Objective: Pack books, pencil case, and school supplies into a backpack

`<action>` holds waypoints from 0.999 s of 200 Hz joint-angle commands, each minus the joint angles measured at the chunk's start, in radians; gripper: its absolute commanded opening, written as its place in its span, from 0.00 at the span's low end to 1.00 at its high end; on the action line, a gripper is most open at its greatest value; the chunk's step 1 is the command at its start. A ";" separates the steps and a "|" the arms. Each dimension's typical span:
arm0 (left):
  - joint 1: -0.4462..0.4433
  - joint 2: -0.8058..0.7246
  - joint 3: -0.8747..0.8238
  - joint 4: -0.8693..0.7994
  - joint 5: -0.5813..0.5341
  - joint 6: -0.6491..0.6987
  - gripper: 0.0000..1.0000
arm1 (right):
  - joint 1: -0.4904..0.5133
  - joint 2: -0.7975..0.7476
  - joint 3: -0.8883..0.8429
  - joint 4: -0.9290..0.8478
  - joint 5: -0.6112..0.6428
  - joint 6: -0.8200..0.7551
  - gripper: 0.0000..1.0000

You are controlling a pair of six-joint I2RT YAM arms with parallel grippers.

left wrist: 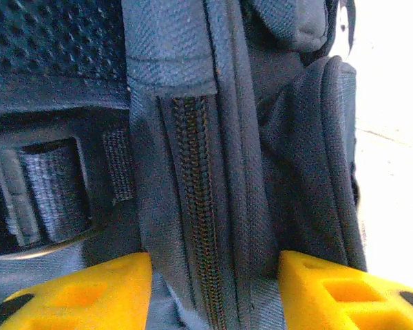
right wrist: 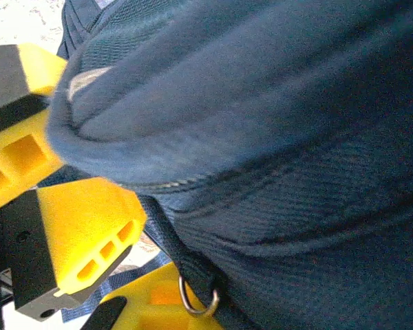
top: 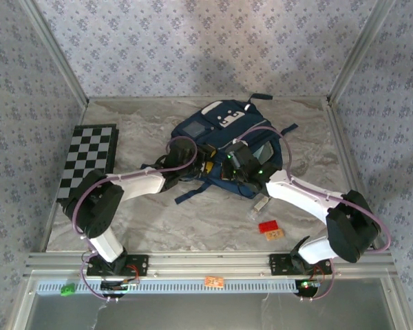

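Left gripper [left wrist: 213, 278] stood half-open astride the zipper seam [left wrist: 196, 199] of the backpack [top: 220, 130], far mid-tabletop. Right gripper [right wrist: 89, 175] pinched its fabric rim. Likely working the opening; next, left must close on that seam.

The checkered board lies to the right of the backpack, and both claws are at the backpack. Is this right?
Not quite. In the top external view the checkered board lies to the left of the backpack, not to its right. The rest holds: the left claw and the right claw are both at the backpack.
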State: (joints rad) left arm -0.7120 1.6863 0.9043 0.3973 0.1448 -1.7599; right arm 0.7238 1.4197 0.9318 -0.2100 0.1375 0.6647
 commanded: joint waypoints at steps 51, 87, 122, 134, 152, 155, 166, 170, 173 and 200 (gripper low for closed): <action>0.022 0.009 0.068 -0.113 -0.227 0.035 0.00 | -0.015 -0.001 0.035 -0.118 0.040 -0.010 0.00; 0.211 -0.042 0.178 -0.360 -0.109 0.328 0.00 | -0.026 -0.111 -0.013 -0.305 0.087 -0.021 0.00; 0.371 0.024 0.297 -0.396 0.128 0.553 0.00 | -0.055 -0.118 -0.002 -0.412 0.069 -0.137 0.00; 0.393 0.081 0.368 -0.387 0.217 0.628 0.00 | -0.046 -0.082 0.039 -0.395 0.017 -0.172 0.00; 0.427 0.173 0.462 -0.383 0.333 0.721 0.03 | 0.004 0.016 0.132 -0.293 -0.106 -0.197 0.00; 0.434 0.184 0.469 -0.364 0.371 0.727 0.06 | 0.012 0.036 0.148 -0.271 -0.130 -0.196 0.00; 0.455 0.196 0.466 -0.321 0.474 0.738 0.24 | 0.033 0.107 0.207 -0.214 -0.214 -0.187 0.00; 0.460 0.185 0.452 -0.316 0.488 0.740 0.31 | 0.038 0.128 0.225 -0.206 -0.235 -0.187 0.00; 0.464 0.173 0.438 -0.319 0.491 0.742 0.36 | 0.039 0.142 0.237 -0.194 -0.245 -0.181 0.00; 0.460 -0.003 0.256 -0.357 0.434 0.687 0.54 | 0.050 0.190 0.242 -0.116 -0.241 -0.157 0.00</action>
State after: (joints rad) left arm -0.2386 1.8484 1.2613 0.0227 0.5549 -1.0904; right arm 0.7559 1.5826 1.1549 -0.3359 -0.0113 0.5137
